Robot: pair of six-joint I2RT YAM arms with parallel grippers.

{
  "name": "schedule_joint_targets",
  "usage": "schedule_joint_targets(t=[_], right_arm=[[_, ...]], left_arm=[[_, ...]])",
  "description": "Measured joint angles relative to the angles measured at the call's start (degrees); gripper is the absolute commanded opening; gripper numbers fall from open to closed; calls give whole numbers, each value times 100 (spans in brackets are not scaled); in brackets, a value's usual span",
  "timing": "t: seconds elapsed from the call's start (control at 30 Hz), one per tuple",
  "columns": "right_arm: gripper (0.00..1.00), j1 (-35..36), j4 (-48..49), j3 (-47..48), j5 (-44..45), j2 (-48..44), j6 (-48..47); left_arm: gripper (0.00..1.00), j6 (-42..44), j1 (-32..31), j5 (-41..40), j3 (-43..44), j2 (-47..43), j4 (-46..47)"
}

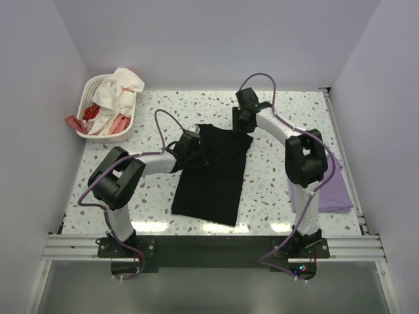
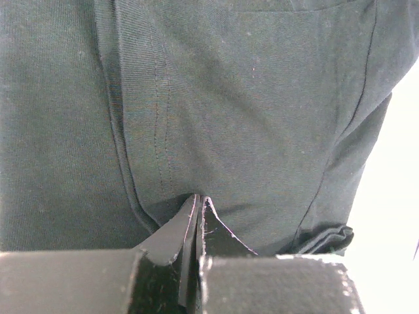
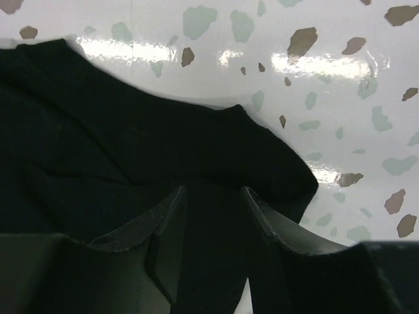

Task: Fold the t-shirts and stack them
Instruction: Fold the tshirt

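Purple t-shirt [image 1: 342,193] lies folded at right; black t-shirt [image 1: 213,186], centre, is only half-folded and unstacked. Left gripper [image 2: 198,206] is pinched shut on it; right gripper [image 3: 213,196] gapes over its edge, holding nothing.

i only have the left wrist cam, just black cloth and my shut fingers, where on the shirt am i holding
Observer: the left gripper is on the left side of the black t-shirt, which lies as a long rectangle on the table.
Operator: ok and the right arm
Observer: the right gripper is over the shirt's far right corner, jaws apart with cloth between them.
Operator: where does the stack go
Observer: a folded lavender t-shirt lies at the table's right edge, partly hidden behind the right arm.
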Motion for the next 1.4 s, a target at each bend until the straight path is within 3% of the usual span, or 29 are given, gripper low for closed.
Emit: schedule_joint_targets(t=[0.23,0.4,0.53,0.73,0.8,0.83,0.9,1.0,1.03,1.2,1.4], right_arm=[[46,302,-297,203,643,400,-297],[31,284,-474,306,776,557,-511],[11,278,-496,431,719,608,-612],[3,280,-527,745,555,614,-636],[8,280,-531,863,535,614,-634],[17,280,-535,916,538,614,-623],[21,280,-551,970,581,614,-581],[23,243,-511,866,627,590,-439],[25,203,-452,713,605,535,-363],[33,-284,-382,-186,339,153,-24],[44,-942,-133,-680,-33,-258,365]], left_arm=[[0,0,33,68,0,35,85],[0,-2,61,131,0,55,127],[0,-2,61,153,0,76,188],[0,0,61,157,0,83,208],[0,0,61,162,0,83,210],[0,0,61,162,0,85,210],[2,2,66,170,0,85,210],[13,66,74,208,0,83,219],[21,114,81,240,0,83,229],[46,450,87,334,20,-24,278],[52,931,2,90,369,-424,120]])
